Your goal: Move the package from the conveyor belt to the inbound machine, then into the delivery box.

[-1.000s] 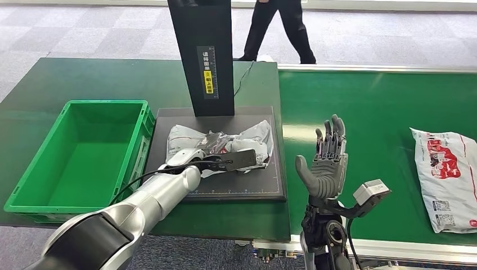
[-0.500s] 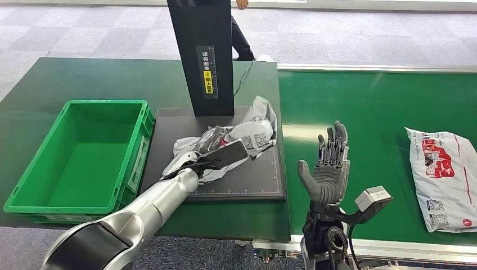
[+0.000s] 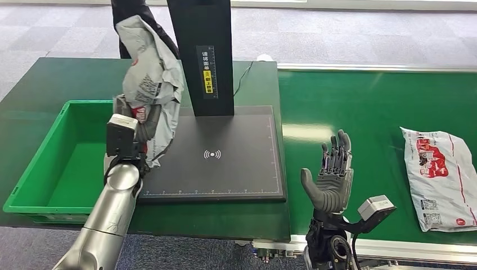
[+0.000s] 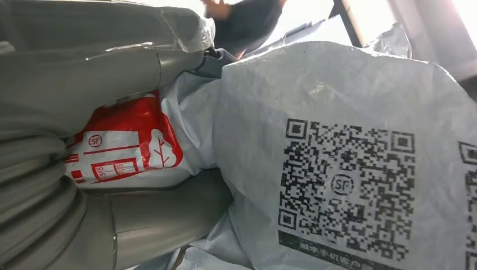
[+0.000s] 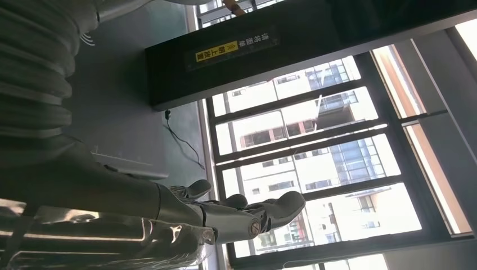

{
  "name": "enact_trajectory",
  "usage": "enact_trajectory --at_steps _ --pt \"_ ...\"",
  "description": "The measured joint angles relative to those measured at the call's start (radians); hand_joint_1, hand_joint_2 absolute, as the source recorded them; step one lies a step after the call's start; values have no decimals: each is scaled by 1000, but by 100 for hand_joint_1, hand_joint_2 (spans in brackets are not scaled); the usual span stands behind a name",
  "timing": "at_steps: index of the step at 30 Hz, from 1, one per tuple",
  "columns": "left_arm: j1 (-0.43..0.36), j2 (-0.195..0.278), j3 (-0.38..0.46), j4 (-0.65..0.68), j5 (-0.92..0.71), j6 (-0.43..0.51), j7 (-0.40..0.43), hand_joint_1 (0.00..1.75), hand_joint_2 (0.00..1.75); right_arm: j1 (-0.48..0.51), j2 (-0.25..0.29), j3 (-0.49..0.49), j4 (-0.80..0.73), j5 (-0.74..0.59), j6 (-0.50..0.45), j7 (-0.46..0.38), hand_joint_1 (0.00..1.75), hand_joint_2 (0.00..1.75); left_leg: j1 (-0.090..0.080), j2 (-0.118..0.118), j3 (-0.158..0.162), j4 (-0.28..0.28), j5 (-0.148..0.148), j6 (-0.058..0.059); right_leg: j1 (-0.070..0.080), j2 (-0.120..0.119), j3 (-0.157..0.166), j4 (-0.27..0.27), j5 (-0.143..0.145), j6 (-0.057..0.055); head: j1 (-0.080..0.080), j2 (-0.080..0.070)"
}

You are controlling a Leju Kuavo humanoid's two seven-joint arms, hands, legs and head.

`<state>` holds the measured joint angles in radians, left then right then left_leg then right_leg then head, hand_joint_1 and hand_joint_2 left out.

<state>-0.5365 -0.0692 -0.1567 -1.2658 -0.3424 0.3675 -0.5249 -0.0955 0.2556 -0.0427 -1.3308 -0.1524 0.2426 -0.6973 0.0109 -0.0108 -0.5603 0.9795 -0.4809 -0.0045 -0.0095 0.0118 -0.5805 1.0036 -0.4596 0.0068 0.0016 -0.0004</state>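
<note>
My left hand (image 3: 136,125) grips a crumpled grey and white package (image 3: 149,79) and holds it up in the air, over the right rim of the green delivery box (image 3: 34,163). In the left wrist view the package (image 4: 337,146) shows a red logo and a QR code, with my thumb (image 4: 169,216) pressed against it. The black inbound machine plate (image 3: 225,169) lies bare with its scan mark showing, below the black post (image 3: 203,50). My right hand (image 3: 332,177) stands upright and open over the near edge of the green conveyor belt (image 3: 360,107), holding nothing.
A second white and red package (image 3: 441,177) lies on the belt at the far right. A person in dark clothes (image 3: 132,22) stands behind the table, partly hidden by the lifted package. The dark green table (image 3: 67,79) surrounds the box and machine.
My left hand has lifted the package off the machine plate and carried it up and to the left, over the box's rim. The second package has drifted left on the belt.
</note>
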Motion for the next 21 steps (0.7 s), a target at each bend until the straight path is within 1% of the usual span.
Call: enact_trajectory --at_steps 2,4,6,8,12,14,16,19,21 --pt "10 22 34 -73 -51 40 24 175 175 -4 0 0 1 0 0 0 0 175 0 0 0 0 0 0 0 0 0 0 0 0 0 0" --pt "0 51 68 -118 -125 64 71 175 175 -10 0 0 3 1 0 0 0 175 0 0 0 0 0 0 0 0 0 0 0 0 0 0" --pt "-30 87 101 -129 -222 78 131 175 175 -14 0 0 6 3 1 0 0 175 0 0 0 0 0 0 0 0 0 0 0 0 0 0" --pt "-75 124 132 -109 -335 84 187 175 175 -17 0 -2 8 7 4 0 0 175 0 0 1 0 1 0 0 0 0 0 0 0 0 0" --pt "-172 191 169 3 -550 77 302 175 175 -22 0 -7 13 14 15 0 0 175 1 0 1 0 1 -1 1 0 0 0 1 -1 0 0" --pt "-218 222 176 84 -674 79 371 175 175 -22 0 -10 14 17 18 0 0 175 1 0 1 0 1 -1 1 0 0 0 1 -1 0 0" --pt "-268 250 177 181 -787 62 438 174 175 -22 0 -12 14 20 20 0 0 175 1 0 1 0 1 -1 1 0 0 0 1 -1 0 0" --pt "-323 277 176 320 -888 30 504 174 175 -21 0 -17 14 22 25 0 0 175 1 1 1 0 1 -1 1 1 -1 0 1 -1 0 0" --pt "-347 287 175 408 -915 29 521 175 175 -20 0 -20 14 24 31 0 0 175 1 1 1 0 1 -1 1 1 -1 0 1 -1 0 0"
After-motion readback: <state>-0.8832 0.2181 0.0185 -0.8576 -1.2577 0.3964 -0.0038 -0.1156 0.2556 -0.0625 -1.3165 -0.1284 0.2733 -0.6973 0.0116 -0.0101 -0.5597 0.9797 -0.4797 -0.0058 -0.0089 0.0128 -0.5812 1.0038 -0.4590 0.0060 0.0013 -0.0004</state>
